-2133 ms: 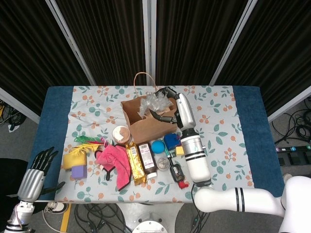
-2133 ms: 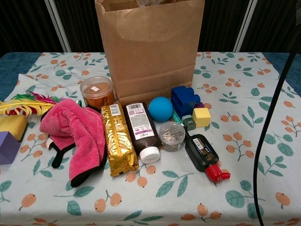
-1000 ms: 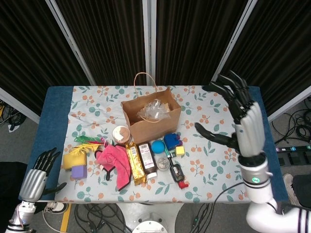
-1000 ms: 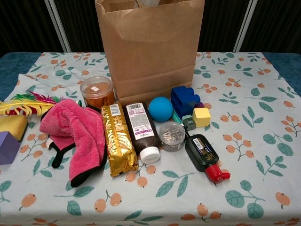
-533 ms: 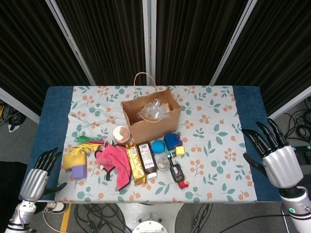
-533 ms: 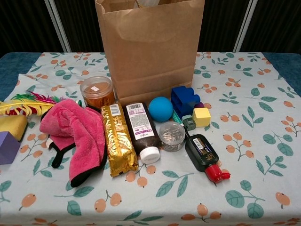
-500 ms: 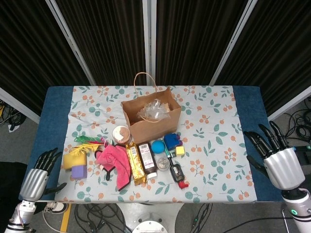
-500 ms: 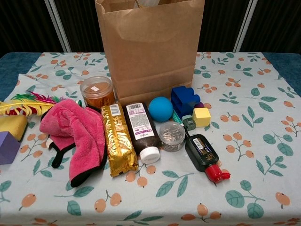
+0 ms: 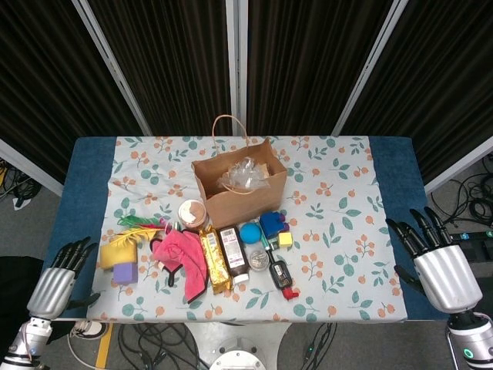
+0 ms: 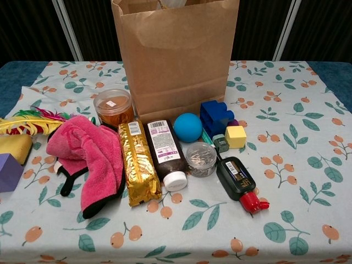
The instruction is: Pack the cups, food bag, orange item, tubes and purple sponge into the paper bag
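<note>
While both hands hang off the table's corners, nothing is being held: the left hand sits past the near left corner with its fingers apart and empty, and the right hand sits past the near right edge with fingers spread wide, also empty. Neither shows in the chest view.

On the table the paper bag stands upright near the middle, open at the top, with a clear crinkled food bag inside it. Just in front of the bag lie an orange-lidded cup, a gold packet, a dark tube with a white cap, a blue ball, a blue block, a yellow cube, a small clear tub and a black bottle with a red cap. A pink cloth lies left of the packet. Further left are a yellow sponge and the purple sponge, touching, with coloured feathers above them.
</note>
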Tool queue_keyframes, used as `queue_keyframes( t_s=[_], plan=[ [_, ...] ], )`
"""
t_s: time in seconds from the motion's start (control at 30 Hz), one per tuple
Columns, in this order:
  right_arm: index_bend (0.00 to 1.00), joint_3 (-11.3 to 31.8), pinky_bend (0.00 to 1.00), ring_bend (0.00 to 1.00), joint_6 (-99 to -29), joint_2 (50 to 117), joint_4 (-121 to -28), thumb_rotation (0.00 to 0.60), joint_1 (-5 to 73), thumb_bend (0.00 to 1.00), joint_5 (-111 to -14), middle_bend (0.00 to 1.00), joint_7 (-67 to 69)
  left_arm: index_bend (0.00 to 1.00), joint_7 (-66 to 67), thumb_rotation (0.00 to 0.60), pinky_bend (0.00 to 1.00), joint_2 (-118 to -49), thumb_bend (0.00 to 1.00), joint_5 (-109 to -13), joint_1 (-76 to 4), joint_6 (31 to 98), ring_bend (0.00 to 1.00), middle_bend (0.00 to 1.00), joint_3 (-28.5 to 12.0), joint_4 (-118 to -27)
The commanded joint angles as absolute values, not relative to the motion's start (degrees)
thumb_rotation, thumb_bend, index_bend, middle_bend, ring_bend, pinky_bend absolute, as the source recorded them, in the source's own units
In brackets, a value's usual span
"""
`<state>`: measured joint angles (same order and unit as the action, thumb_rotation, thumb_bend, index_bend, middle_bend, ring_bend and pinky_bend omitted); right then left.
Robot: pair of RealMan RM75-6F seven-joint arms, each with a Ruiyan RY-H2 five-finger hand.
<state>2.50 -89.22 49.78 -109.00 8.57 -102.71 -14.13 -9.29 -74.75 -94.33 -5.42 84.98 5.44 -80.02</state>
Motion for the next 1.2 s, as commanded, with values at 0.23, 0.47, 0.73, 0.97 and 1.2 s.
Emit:
queue_keyframes(
  t_s=[0.23,0.47,0.73,0.97,1.2],
  plan=[
    [0.10,2.7,0.00,0.06,-86.6,41.0,-120.7,0.600,8.5,0.05,-103.5,0.25,-17.1,0.09,-0.2,0.600,0.07,-70.6,0.00,-94.2,-8.0,78.0,0.03,0.07,7.0,-87.7],
    [0.10,2.3,0.00,0.06,-85.9,43.2,-117.0,0.600,7.9,0.05,-101.1,0.24,-14.3,0.17,6.0,0.600,0.14,-70.0,0.04,-92.7,-11.4,72.8,0.09,0.17,5.4,-90.6],
    [0.10,2.6,0.00,0.06,-87.2,43.3,-115.0,0.600,7.2,0.05,-100.4,0.24,-12.5,0.33,10.7,0.600,0.27,-70.9,0.09,-89.4,-13.0,69.3,0.21,0.30,4.1,-91.8],
    [0.10,2.7,0.00,0.06,-86.4,43.8,-114.4,0.600,7.3,0.05,-99.7,0.25,-12.1,0.33,12.1,0.600,0.27,-71.6,0.09,-87.2,-13.5,68.0,0.22,0.31,3.8,-92.3],
    [0.10,2.7,0.00,0.06,-85.6,44.5,-113.7,0.600,7.3,0.05,-98.6,0.25,-12.1,0.33,11.7,0.600,0.27,-73.5,0.10,-85.6,-14.0,66.5,0.23,0.33,3.7,-90.2]
  ],
)
